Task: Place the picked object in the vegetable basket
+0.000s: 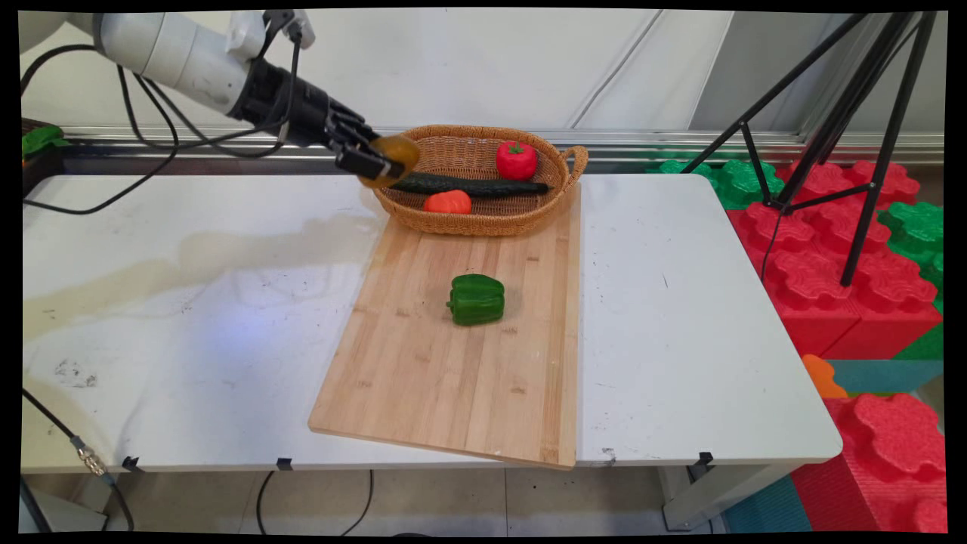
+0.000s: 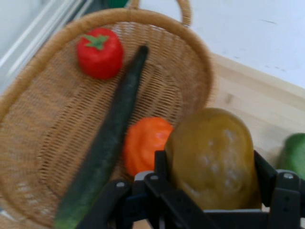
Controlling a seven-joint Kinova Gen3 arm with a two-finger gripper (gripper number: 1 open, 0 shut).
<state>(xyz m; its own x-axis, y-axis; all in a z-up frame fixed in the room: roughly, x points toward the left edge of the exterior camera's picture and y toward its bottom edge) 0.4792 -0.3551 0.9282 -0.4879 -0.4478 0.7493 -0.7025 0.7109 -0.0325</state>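
The gripper (image 2: 212,191), clamped across the wide middle of a potato (image 2: 209,160), hangs over the basket (image 1: 483,221) rim at about 9 o'clock; it looks light, stiff and smooth, so that mid-body hold seems soundest.

White arm reaching in from upper left, tilted downward, gripper (image 1: 375,160) jaws clamped (black cables trailing)

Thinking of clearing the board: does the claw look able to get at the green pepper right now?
Probably not yet: the claw is shut on a brown potato above the basket's left end. The green pepper itself lies alone on the cutting board, nothing above it.
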